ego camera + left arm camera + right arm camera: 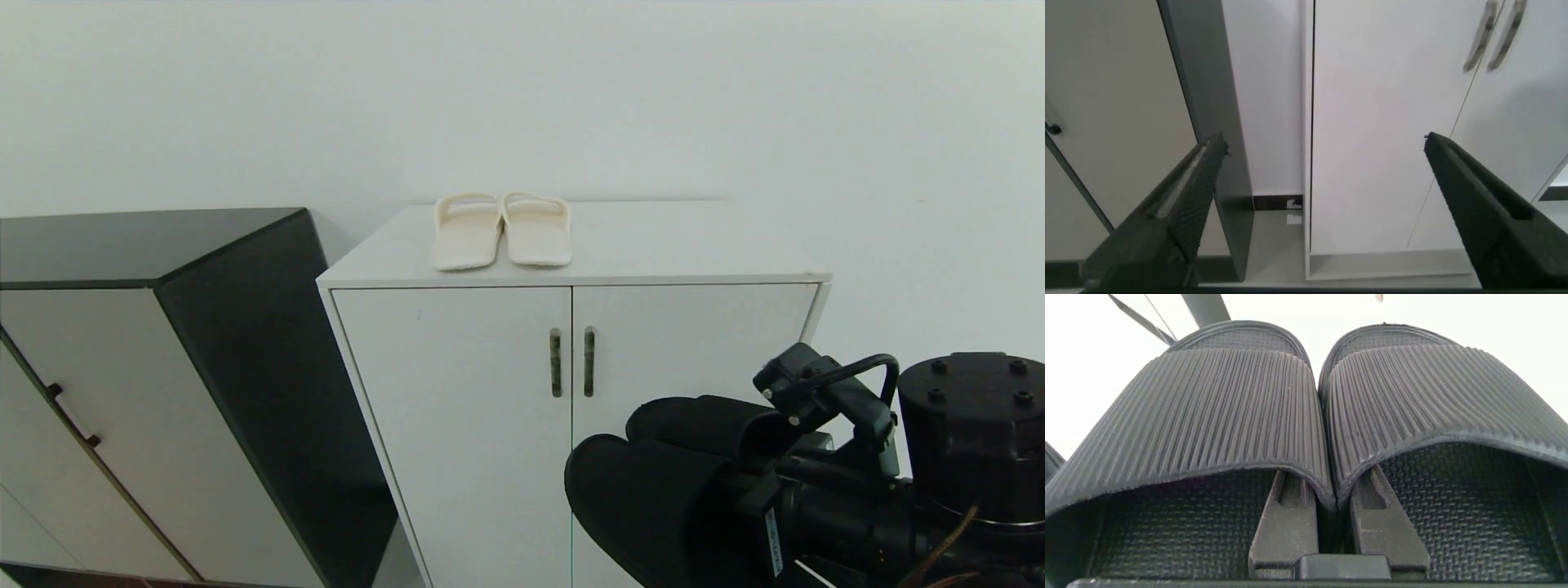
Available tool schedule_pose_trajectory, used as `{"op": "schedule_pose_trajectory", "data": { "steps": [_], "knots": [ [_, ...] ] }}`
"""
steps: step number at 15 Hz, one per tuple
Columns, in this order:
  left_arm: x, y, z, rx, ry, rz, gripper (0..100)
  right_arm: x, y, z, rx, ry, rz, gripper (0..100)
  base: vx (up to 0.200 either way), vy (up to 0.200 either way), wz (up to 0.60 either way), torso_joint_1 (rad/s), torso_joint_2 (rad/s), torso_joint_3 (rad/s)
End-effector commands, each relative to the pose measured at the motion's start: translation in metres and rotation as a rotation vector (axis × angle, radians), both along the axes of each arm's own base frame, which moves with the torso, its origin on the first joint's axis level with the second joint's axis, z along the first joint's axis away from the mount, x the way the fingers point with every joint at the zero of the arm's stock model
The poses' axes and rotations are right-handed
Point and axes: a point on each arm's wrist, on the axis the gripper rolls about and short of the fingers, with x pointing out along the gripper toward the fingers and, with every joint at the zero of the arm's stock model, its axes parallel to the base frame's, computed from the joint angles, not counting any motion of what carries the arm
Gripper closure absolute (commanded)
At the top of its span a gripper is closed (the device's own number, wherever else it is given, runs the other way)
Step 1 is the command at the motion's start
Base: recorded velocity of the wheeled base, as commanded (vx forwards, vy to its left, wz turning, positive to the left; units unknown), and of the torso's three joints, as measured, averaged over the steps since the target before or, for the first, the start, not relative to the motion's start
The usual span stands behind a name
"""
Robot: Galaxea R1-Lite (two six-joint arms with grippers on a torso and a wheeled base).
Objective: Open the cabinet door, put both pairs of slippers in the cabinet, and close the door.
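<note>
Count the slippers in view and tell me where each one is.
4. Two cream slippers lie side by side atop the white cabinet. Two black slippers are clamped together in the right gripper, in front of the cabinet.

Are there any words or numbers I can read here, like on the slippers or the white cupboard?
No text here can be read.
cream slippers: no print shows.
black slippers: a ribbed pattern, no words.
white cabinet: plain doors, no label.
small white tag at the foot of the wall: too small to read.
</note>
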Motion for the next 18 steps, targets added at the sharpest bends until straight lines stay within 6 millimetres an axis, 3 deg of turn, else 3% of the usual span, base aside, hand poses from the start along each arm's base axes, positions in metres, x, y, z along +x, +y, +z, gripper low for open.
{"op": "schedule_pose_trajectory", "data": {
  "steps": [1, 12, 13, 15, 16, 18],
  "knots": [
    [0.000, 0.000, 0.000, 0.000, 0.000, 0.001, 0, -0.001, -0.001, 0.000, 0.008, -0.007, 0.000, 100, 0.000, 0.000, 0.00, -0.149, 0.46, 0.315],
    [0.002, 0.000, 0.002, 0.073, 0.025, -0.017, 0, 0.001, 0.001, -0.013, 0.015, -0.013, 0.002, 100, 0.000, 0.000, 0.00, -0.090, 0.44, 0.339],
    [0.002, 0.000, 0.010, 0.102, 0.015, -0.019, 0, 0.001, 0.001, -0.013, 0.019, -0.015, 0.000, 100, 0.000, 0.000, 0.00, 0.000, 0.00, 0.000],
    [0.000, 0.000, 0.084, -0.003, -0.074, -0.024, 0, 0.001, 0.001, -0.013, 0.019, -0.016, 0.003, 100, 0.000, 0.000, 0.00, 0.000, 0.00, 0.000],
    [0.007, -0.001, 0.097, -0.004, -0.052, -0.047, 0, 0.001, 0.002, -0.013, 0.017, -0.015, 0.003, 100, 0.000, 0.000, 0.00, 0.000, 0.00, 0.000],
    [0.029, -0.004, 0.099, 0.010, 0.063, -0.164, 0, 0.000, 0.001, -0.012, 0.021, -0.018, 0.005, 100, 0.000, 0.000, 0.00, 0.000, 0.00, 0.000]
  ]
}}
